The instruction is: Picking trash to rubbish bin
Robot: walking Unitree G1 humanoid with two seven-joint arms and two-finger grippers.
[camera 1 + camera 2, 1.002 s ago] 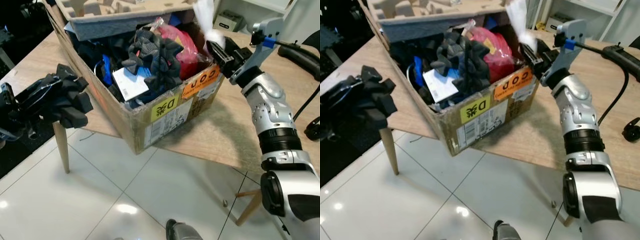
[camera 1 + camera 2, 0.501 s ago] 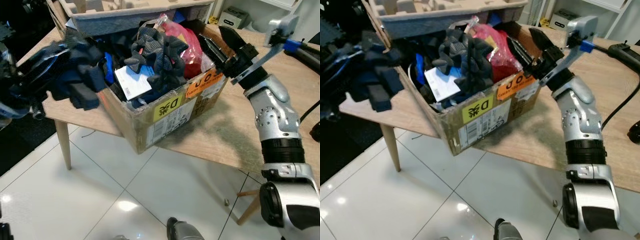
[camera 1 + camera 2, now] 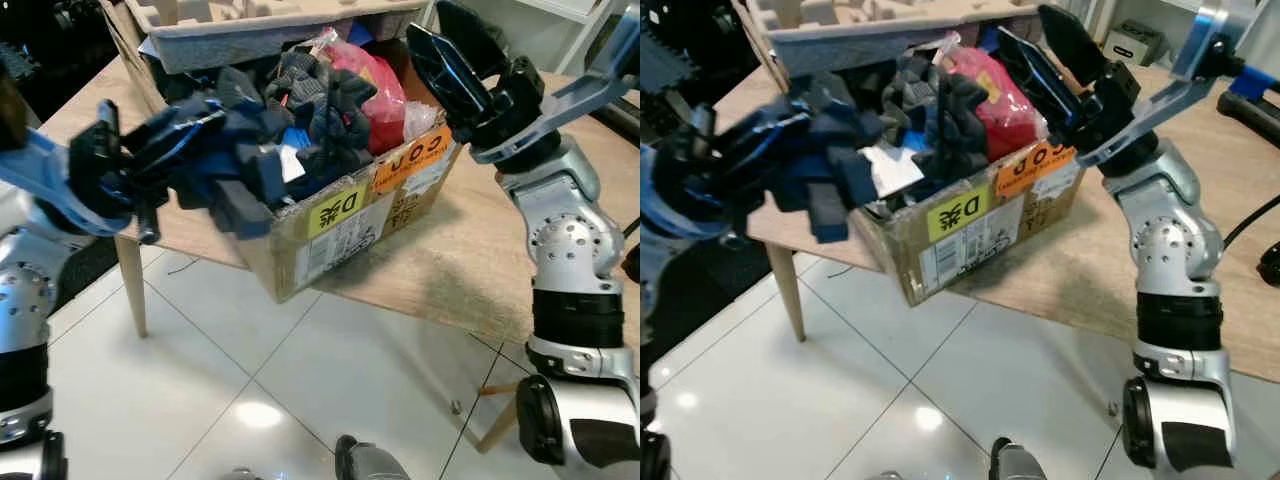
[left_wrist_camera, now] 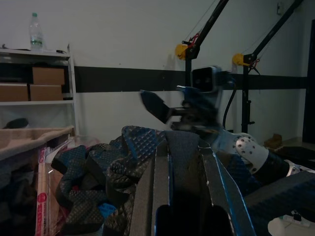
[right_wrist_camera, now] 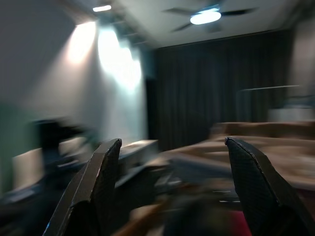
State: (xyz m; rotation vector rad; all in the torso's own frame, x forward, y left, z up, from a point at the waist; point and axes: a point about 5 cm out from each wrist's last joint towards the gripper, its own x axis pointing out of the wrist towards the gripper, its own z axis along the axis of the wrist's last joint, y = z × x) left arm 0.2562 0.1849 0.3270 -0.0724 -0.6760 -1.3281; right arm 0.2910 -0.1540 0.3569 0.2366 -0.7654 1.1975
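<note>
On the wooden desk sits a cardboard box stuffed with rubbish: dark foam pieces, a red bag, white paper, and a moulded pulp tray lying across its far side. Yellow and orange labels are stuck on its front wall.

At the box's near left corner, the left gripper holds a piece of dark foam; its jaws are closed on the foam, which fans out around and beyond the fingertips and hangs over the box's rim, partly above the contents and partly out over the desk edge. The left wrist view shows the ridged foam pressed between the two fingers and bulging past them on both sides. This part of the eye views is blurred.

Over the right side of the box, above the red bag, the right gripper hovers with its jaws spread wide and nothing between them. The right wrist view shows both fingers well apart, with only a blurred scene beyond.

White floor tiles lie below the desk.
</note>
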